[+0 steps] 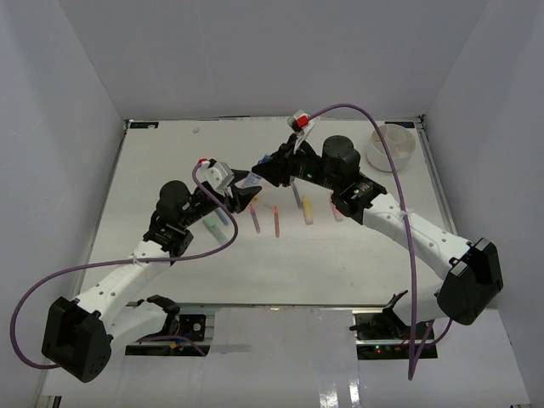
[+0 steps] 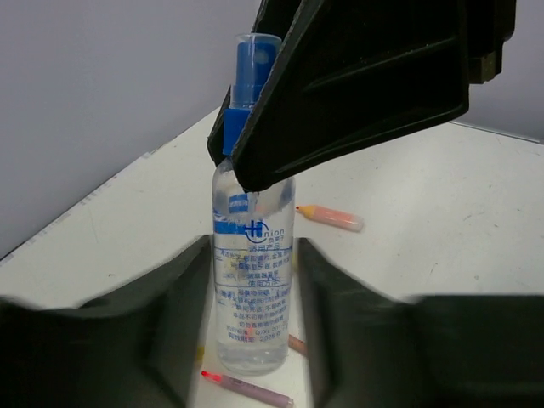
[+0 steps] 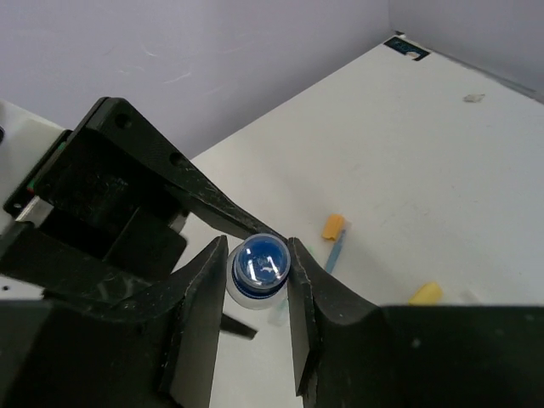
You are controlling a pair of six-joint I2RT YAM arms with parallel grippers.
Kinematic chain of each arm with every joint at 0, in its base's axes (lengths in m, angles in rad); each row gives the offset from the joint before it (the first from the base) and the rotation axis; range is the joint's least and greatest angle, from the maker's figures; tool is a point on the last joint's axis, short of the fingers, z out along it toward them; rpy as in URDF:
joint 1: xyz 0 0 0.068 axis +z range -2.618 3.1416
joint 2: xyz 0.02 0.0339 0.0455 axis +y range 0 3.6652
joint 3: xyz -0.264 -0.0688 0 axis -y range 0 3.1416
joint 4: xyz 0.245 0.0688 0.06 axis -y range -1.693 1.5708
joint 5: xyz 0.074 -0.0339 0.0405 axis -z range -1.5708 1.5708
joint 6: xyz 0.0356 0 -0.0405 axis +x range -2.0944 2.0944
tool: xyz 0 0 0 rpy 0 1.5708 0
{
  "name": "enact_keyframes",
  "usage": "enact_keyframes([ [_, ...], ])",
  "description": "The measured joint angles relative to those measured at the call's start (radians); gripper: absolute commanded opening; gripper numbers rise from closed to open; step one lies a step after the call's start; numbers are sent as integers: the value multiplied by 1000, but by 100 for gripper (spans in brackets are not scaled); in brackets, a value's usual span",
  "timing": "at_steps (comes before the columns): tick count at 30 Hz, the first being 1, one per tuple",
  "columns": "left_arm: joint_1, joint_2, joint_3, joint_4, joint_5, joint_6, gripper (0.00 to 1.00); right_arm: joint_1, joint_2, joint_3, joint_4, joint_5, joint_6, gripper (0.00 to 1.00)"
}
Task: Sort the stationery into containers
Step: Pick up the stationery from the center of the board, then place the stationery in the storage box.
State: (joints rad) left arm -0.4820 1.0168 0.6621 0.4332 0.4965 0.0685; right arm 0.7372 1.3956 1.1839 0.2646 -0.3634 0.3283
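Observation:
A clear bottle (image 1: 250,182) with a blue cap (image 3: 261,262) stands upright above the table between both arms. My left gripper (image 2: 255,252) is shut on the bottle's (image 2: 252,289) labelled body, one finger pressed to each side. From above, my right gripper (image 3: 257,248) is shut on the blue cap, and its black fingers (image 2: 357,76) cover the spray head in the left wrist view. In the top view the left gripper (image 1: 240,189) and right gripper (image 1: 265,167) meet at the bottle. The round white container (image 1: 393,146) sits at the far right corner.
Several pens (image 1: 276,221) lie in a row on the white table just in front of the grippers. A purple pen (image 2: 251,389) lies under the bottle and an orange one (image 2: 331,217) beyond it. Small orange (image 3: 333,226) and yellow (image 3: 423,294) erasers lie nearby.

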Motion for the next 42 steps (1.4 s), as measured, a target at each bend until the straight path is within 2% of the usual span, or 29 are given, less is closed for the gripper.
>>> enact_keyframes([
  [2,-1,6,0,-3,-21,-8,79,4,0,0,-9,34,-33,8],
  [3,-1,8,1,-8,-38,-17,90,4,0,0,-19,58,-53,8],
  [5,-2,18,2,-16,-71,-26,98,-4,-2,0,-46,121,-101,8],
  [10,-2,71,50,-87,-201,-79,98,-76,-5,0,-99,319,-231,8],
  [16,19,172,171,-234,-421,-169,98,-330,24,35,-121,558,-352,8],
  [21,113,286,270,-386,-540,-271,98,-533,134,126,-103,678,-399,8],
  [25,180,346,291,-477,-590,-319,98,-636,244,183,-88,713,-419,8],
  [30,186,350,291,-521,-613,-332,98,-713,348,215,-82,708,-420,8],
  [42,185,351,291,-537,-620,-332,98,-764,425,249,-30,620,-414,8],
])
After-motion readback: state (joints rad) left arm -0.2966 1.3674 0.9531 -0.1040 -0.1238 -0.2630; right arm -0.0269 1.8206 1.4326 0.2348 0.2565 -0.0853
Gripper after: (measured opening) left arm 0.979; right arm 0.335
